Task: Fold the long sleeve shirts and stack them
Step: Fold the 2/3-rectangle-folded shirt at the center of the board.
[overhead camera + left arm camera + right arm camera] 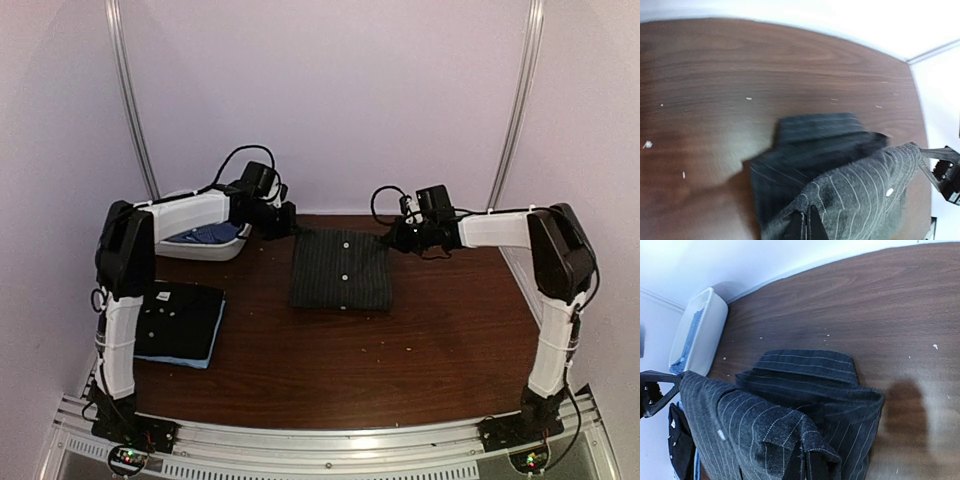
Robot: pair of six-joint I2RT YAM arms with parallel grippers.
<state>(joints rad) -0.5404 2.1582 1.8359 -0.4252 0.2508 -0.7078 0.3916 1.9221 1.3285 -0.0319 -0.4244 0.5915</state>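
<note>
Two claws, one shirt: left claw and right claw are each pinched on a far corner of the charcoal pinstripe shirt, which lies folded mid-surface, buttons up. The top view reads it as a flat rectangle. Both wrist views show the far edge lifted and stretched between the claws, folded layers lying below. In the left wrist view, cloth drapes over the fingers and only dark tips show at the bottom edge. That view is blurred, with the right claw cut off at its right edge. The right wrist view also catches the white tub far left. Only the top view shows the stack whole: black shirt on a light blue shirt, near left, well apart from the pinstripe shirt. The left arm covers part of the tub; the blue cloth inside is too small to make out.
</note>
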